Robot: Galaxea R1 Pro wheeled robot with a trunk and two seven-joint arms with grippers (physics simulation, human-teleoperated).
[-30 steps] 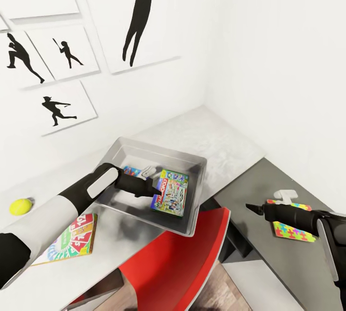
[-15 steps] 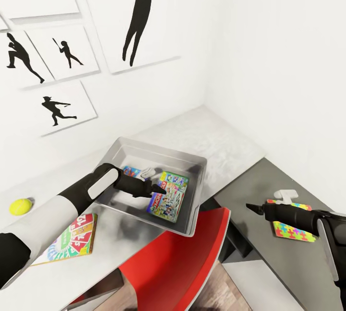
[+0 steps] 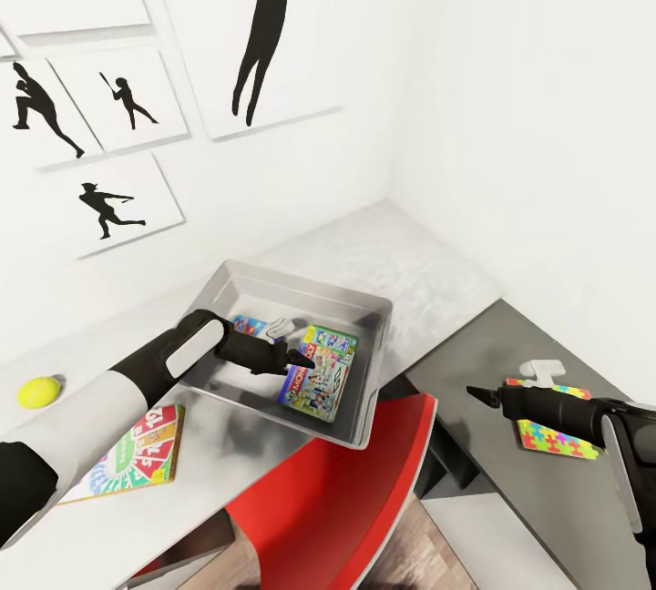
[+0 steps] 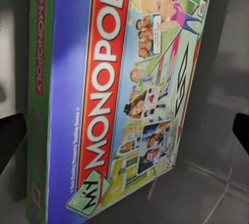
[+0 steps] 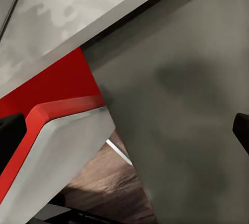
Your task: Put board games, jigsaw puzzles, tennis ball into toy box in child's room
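The shallow light grey rectangular toy box (image 3: 364, 303) sits on the long pale grey-white table (image 3: 410, 267) near the room's corner, and two board games lie inside it: a green-edged illustrated Monopoly box with a red title band (image 3: 319, 378), flat on the bin's floor toward its 4 o'clock side, and a small blue box (image 3: 249, 325) toward 10 o'clock, partly hidden behind the arm. The left gripper (image 3: 303, 357) hangs over the bin just above the Monopoly box's near-left edge; in the left wrist view the box (image 4: 119, 94) lies loose below, with one dark fingertip (image 4: 11, 138) at each side of the frame, so the jaws stand wide apart and hold nothing. A third board game, the white-green-red Skip-Bo box (image 3: 132, 455), lies flat on the table at 8 o'clock from the bin, and one small yellow-green tennis ball (image 3: 38, 391) rests on the table beyond it, at 9 o'clock from the bin. On the dark grey cabinet section (image 3: 510, 481), at 3 o'clock from the bin, bright puzzle-patterned jigsaw boxes (image 3: 551, 435) lie partly hidden under the right arm; how many cannot be told. The right gripper (image 3: 480, 397) hovers above the cabinet, its fingers parted and empty. A red chair (image 3: 337, 490) stands tucked under the table at 6 o'clock. Several black baseball-player silhouette pictures (image 3: 114, 203) hang on the white wall, some cut off by the edge of the view.
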